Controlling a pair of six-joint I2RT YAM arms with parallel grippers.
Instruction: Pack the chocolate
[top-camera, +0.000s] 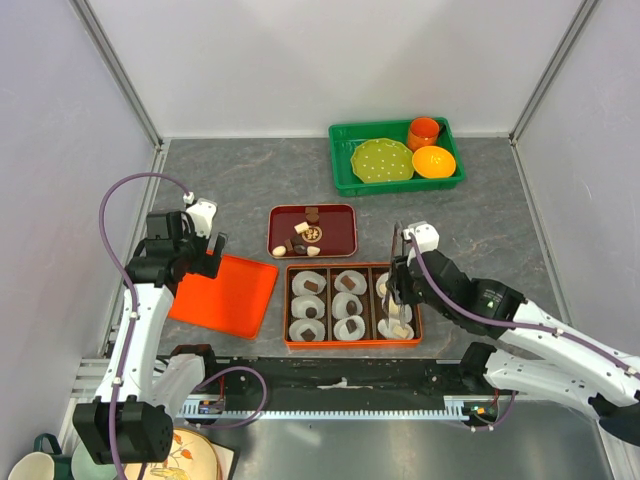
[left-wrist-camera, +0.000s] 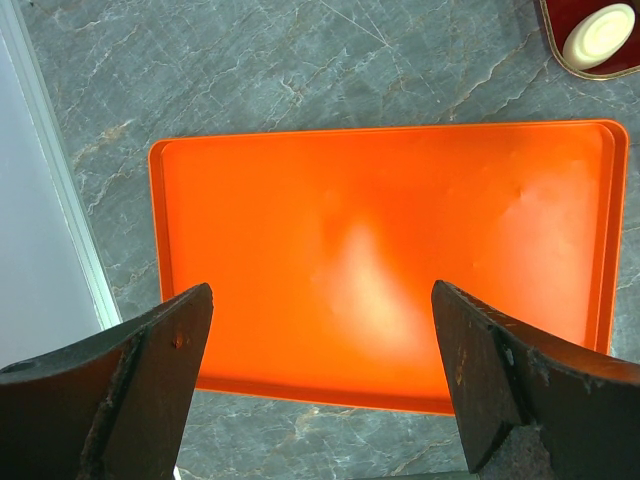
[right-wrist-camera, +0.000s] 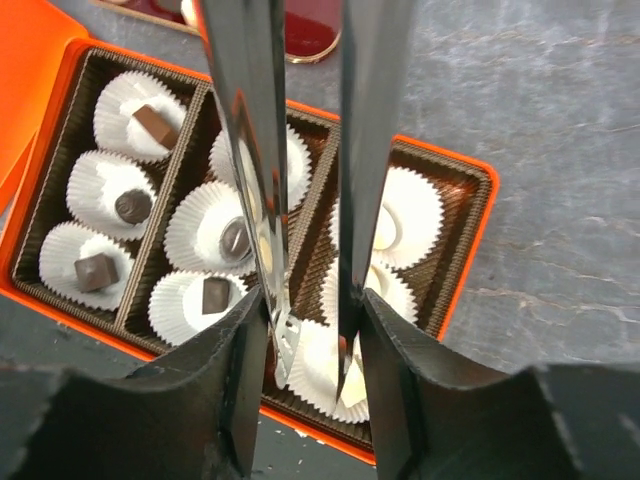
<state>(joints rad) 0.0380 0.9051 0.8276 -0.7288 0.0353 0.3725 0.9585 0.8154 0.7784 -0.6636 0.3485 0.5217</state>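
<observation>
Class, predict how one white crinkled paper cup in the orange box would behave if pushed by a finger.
The paper cup looks thin and pleated, so it would probably crumple. It likely weighs little and might slide or lift. The orange box has ribbed dividers that may restrain it.
</observation>
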